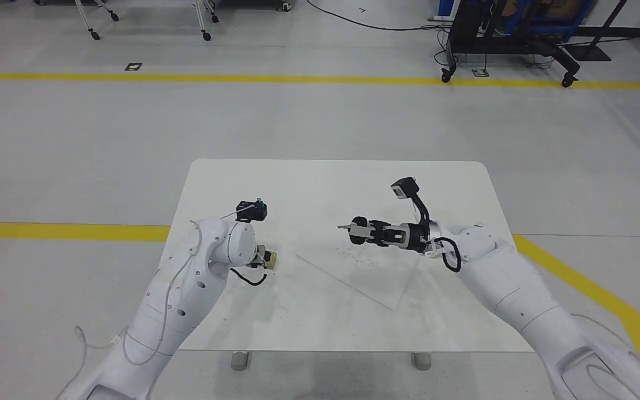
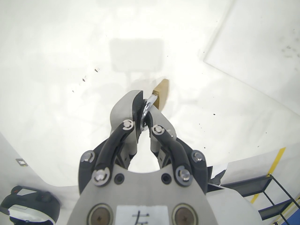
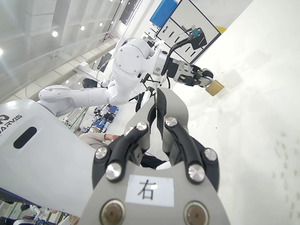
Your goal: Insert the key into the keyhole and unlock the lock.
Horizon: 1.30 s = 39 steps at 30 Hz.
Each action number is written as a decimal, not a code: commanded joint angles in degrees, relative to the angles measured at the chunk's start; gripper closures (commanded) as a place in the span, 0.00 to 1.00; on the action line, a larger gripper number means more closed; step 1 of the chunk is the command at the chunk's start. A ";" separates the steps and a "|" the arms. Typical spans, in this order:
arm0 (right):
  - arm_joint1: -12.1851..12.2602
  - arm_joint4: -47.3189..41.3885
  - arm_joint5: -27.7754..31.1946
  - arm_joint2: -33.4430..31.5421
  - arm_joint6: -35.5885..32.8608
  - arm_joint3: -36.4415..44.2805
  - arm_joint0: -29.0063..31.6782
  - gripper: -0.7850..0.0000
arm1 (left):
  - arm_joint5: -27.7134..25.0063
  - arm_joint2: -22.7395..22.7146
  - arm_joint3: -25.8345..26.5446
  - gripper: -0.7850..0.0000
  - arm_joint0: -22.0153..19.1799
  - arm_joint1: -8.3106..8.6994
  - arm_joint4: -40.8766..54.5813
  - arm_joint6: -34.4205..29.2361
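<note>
Lock (image 2: 161, 94) is clamped by its shackle (image 2: 151, 99) in left gripper (image 2: 146, 106); right gripper (image 3: 156, 97) pinches key (image 3: 155, 89), well apart; insertion and turning remain.

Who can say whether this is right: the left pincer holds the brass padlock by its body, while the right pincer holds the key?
Not quite. The left pincer grips the brass padlock by its silver shackle, not its body, as the left wrist view shows. The right pincer does hold the key.
</note>
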State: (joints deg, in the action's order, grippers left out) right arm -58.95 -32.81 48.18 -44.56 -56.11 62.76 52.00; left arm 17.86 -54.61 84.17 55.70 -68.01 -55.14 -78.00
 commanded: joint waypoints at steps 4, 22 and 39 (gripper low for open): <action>0.00 0.00 0.00 0.00 0.00 0.00 0.00 1.00 | -2.74 -0.18 0.57 1.00 -0.05 0.25 -1.25 -1.99; 0.00 0.00 0.00 0.00 0.00 0.00 0.00 1.00 | -23.82 -16.26 4.25 1.00 12.20 0.25 36.63 33.64; -3.70 -3.77 -2.46 1.80 15.77 -0.34 0.08 1.00 | -35.59 -14.59 -7.15 1.00 11.33 -1.48 72.15 25.18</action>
State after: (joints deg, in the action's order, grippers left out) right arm -62.22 -36.11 45.83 -43.18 -40.76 62.74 52.52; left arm -16.99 -69.50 78.79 67.58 -69.38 12.32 -50.69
